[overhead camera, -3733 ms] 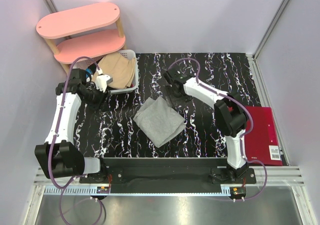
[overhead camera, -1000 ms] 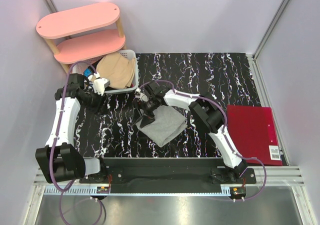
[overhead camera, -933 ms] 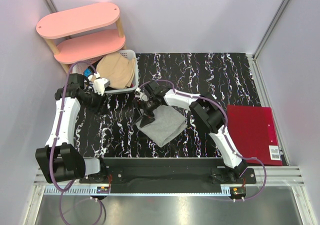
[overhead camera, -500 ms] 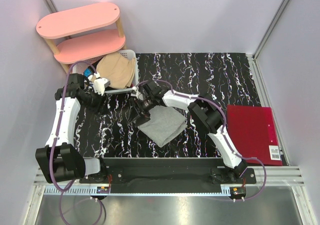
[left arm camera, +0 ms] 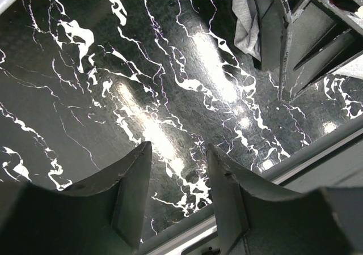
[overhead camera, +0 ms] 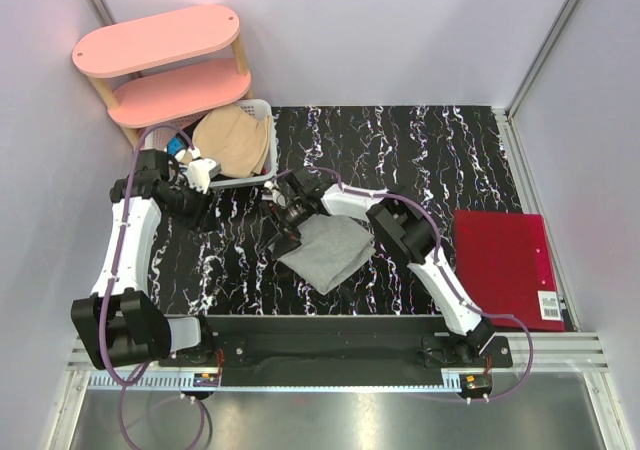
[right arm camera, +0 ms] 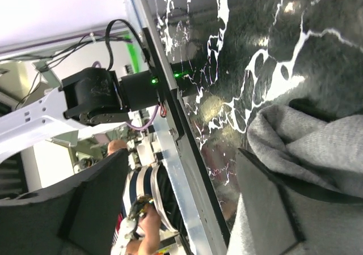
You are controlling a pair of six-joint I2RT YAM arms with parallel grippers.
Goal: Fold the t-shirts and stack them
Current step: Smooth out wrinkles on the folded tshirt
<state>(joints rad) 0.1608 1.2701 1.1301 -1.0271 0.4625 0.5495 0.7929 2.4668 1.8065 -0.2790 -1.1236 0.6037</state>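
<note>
T-shirt (overhead camera: 334,253) edge shifted, right claw (overhead camera: 284,236) moved leftward

The right gripper (overhead camera: 284,232) has swung toward 9 o'clock, from beyond the grey t-shirt (overhead camera: 332,255) to its 10 o'clock edge. That edge has bunched inward, partly hidden by the gripper.

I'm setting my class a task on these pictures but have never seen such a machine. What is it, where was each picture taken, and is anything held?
Two robot arms are bolted to a black table. One picture looks down from above; the others come from a camera on each wrist. A grey t-shirt lies mid-table, a tan t-shirt fills a white basket, a red folder lies right. Nothing is held: the left gripper is open above the table, the right gripper open at the grey t-shirt's edge.
</note>
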